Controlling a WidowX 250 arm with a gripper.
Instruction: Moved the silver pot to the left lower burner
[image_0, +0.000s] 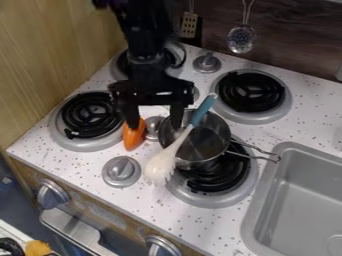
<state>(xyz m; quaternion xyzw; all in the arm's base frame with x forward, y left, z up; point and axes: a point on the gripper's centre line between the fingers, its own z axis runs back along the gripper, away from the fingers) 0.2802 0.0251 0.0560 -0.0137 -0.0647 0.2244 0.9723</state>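
Camera view: my gripper (154, 124) above a speckled toy stovetop (280, 131), with the silver pot (212, 142) at the lower right burner (248, 182).
From my remote post I see the gripper's two fingers standing apart, one at the pot's left side, the other by an orange object (133, 135); the pot partly overlaps the burner, its wire handle (257, 153) pointing right, and a blue-handled white utensil (175, 147) slants across it. The white, dark-flecked surface also bears the lower left burner (89, 118), the upper right burner (252, 94) and metal knobs (121, 171); a grey sink (300, 200) adjoins at right. A light wood panel (50, 55) borders the left; on the dark wood-grain backsplash (287, 37) hang a slotted turner (189, 26) and a perforated skimmer (241, 39).
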